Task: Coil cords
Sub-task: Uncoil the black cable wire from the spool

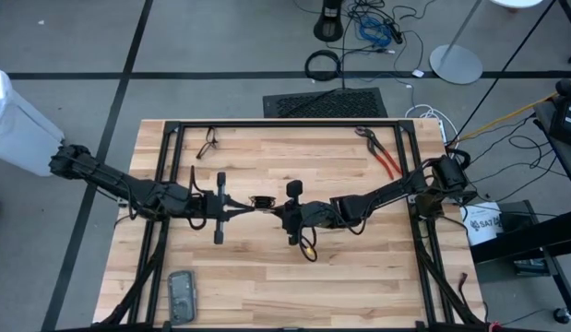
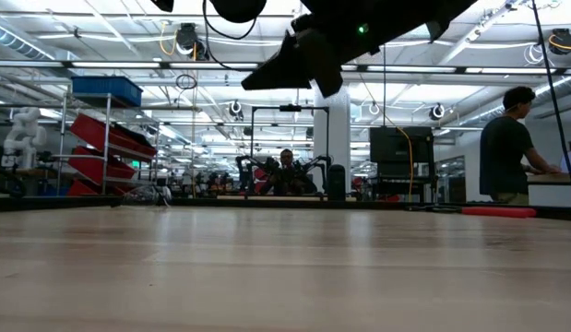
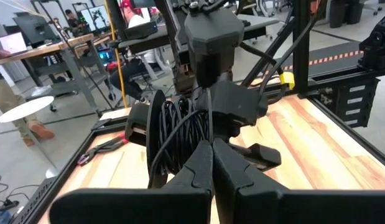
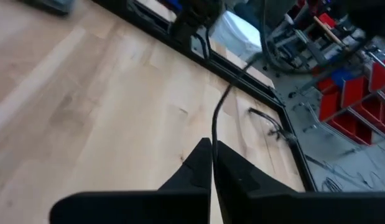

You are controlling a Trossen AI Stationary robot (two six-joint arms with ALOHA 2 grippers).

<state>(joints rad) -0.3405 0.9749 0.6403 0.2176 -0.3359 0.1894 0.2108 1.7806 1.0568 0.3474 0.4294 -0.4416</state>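
The thin black cord (image 1: 262, 200) runs between my two grippers above the middle of the table. My left gripper (image 3: 212, 149) is shut on one strand of it. My right gripper (image 4: 212, 149) faces it from the table's right and is shut on the cord too. In the left wrist view, several turns of the cord (image 3: 180, 130) are bunched as a coil at the left gripper's fingertips. A small loop (image 1: 308, 247) of the right arm's own cable hangs below the right gripper. Both grippers are clear of the tabletop. My left gripper pinches a single strand of the cord (image 3: 208, 127) between its fingertips, coming nearly level from the table's left. The strand leads straight on to the coil at the left gripper, clear of the table. My right gripper pinches the cord (image 4: 213, 134) between its fingertips, slanting slightly down from the table's right. From the tips the cord runs in a gentle curve to the left gripper (image 4: 192, 18), lifted clear of the wood.
Red-handled pliers (image 1: 385, 159) lie at the far right of the table. A small dark object (image 1: 208, 143) lies at the far left, a grey device (image 1: 181, 295) near the front edge. A black frame (image 1: 285, 124) borders the table. A person (image 2: 508, 148) stands in the room behind.
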